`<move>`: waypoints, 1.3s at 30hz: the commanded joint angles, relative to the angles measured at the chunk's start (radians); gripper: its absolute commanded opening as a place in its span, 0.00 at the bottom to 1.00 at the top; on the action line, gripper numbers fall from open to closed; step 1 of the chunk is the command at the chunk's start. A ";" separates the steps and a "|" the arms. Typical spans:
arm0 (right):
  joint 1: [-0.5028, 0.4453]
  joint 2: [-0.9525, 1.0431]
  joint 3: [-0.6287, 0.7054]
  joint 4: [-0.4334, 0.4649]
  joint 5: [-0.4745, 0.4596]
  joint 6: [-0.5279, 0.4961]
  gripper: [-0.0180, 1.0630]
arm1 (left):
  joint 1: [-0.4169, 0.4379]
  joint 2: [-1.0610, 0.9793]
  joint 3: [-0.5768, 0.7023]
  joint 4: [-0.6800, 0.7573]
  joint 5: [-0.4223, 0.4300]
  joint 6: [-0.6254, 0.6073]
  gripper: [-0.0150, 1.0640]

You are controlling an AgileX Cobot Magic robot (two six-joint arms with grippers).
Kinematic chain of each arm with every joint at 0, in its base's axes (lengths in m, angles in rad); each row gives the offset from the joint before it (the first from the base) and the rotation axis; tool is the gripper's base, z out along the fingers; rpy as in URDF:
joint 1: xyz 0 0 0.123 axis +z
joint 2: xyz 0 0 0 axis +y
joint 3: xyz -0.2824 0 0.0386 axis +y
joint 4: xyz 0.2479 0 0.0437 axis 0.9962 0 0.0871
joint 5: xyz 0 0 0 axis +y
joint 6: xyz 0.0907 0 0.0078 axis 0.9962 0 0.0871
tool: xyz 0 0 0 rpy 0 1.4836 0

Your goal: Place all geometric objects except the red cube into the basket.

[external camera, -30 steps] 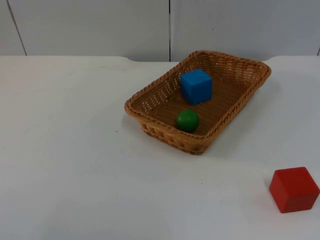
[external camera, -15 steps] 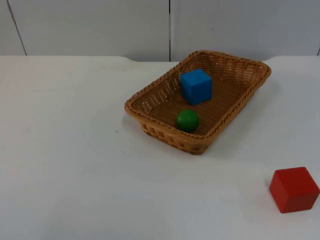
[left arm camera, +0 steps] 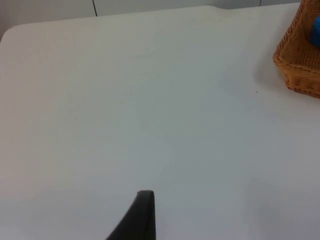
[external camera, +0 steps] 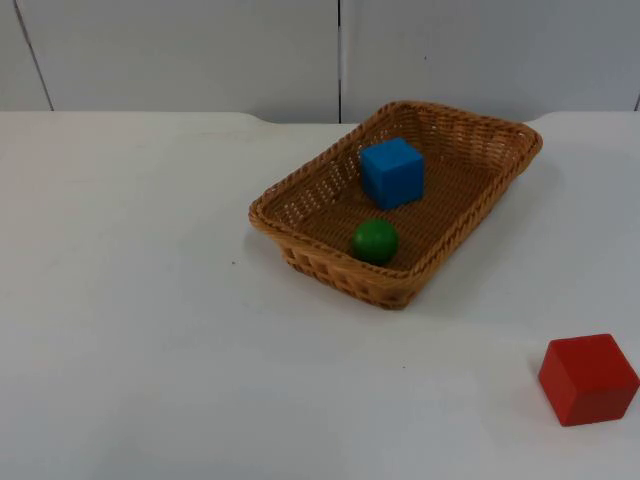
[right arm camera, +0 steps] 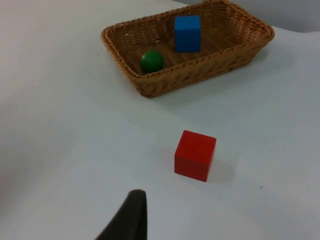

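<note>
A woven brown basket (external camera: 308, 172) stands right of the table's middle, towards the back. Inside it lie a blue cube (external camera: 391, 172) at the far side and a green ball (external camera: 375, 241) against the near wall. A red cube (external camera: 588, 379) sits on the table at the front right, apart from the basket. In the right wrist view my right gripper (right arm camera: 131, 217) hangs over bare table short of the red cube (right arm camera: 195, 155), with the basket (right arm camera: 210, 67), ball (right arm camera: 152, 61) and blue cube (right arm camera: 188, 33) beyond. My left gripper (left arm camera: 144, 212) waits over bare table, well away from the basket (left arm camera: 300, 65).
The white table top (external camera: 140, 300) ends at the grey partition wall (external camera: 200, 50) behind the basket. Open surface stretches across the left half and along the front between the basket and the red cube.
</note>
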 commanded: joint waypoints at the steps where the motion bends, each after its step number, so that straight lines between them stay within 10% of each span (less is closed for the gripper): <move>1: -0.001 -0.005 0.002 -0.004 -0.001 0.003 0.99 | 0.003 -0.005 0.005 -0.013 -0.011 0.003 0.99; 12: -0.014 -0.005 0.002 -0.002 -0.003 0.003 0.99 | 0.003 -0.005 0.005 -0.013 -0.011 0.003 0.99; 26: -0.400 -0.005 0.002 -0.002 -0.003 0.003 0.99 | 0.003 -0.005 0.005 -0.013 -0.011 0.003 0.99; 39: -0.458 -0.005 0.002 -0.003 -0.003 0.003 0.99 | 0.028 -0.005 0.005 -0.011 -0.011 0.003 0.99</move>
